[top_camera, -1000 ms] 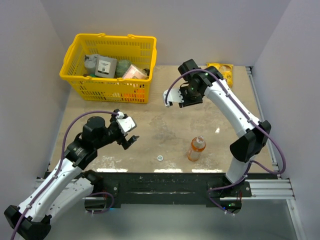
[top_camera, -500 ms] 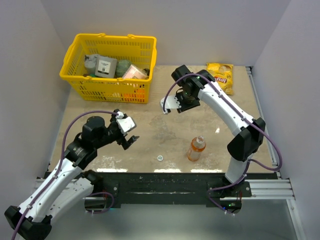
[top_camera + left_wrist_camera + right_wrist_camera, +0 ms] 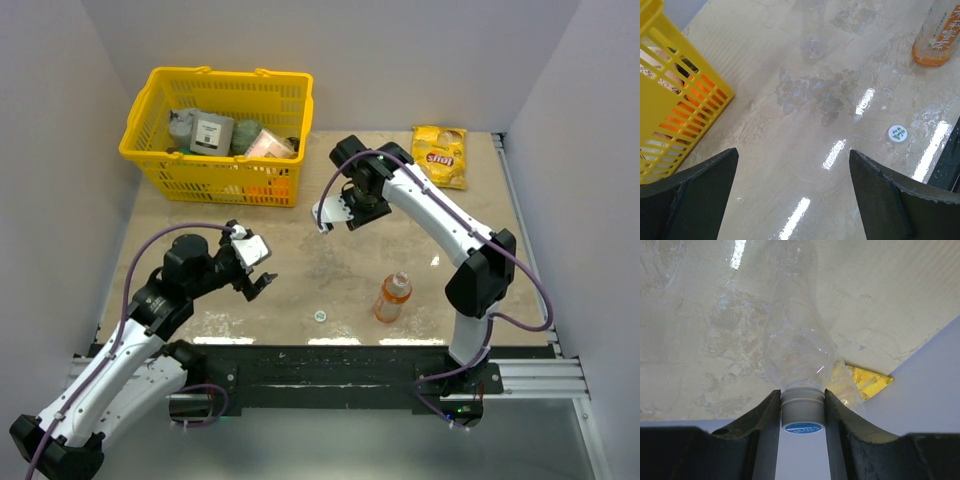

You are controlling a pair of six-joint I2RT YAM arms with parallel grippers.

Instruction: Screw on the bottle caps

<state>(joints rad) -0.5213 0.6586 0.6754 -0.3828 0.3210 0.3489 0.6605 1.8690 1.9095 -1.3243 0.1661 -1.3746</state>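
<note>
Right gripper (image 3: 802,396) has swung left, away from the chip packet (image 3: 440,155) | we see its jaws clamped on the clear bottle (image 3: 797,347) at its capped neck | left gripper (image 3: 795,200) jaws wide apart above the table (image 3: 330,265) | orange bottle (image 3: 393,297) upright, 1 whitish cap (image 3: 319,316) loose nearby

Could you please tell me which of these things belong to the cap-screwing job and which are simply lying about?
Job: orange bottle, loose white cap, clear bottle, blue-topped cap.
Lying about: yellow basket, chip packet.
</note>
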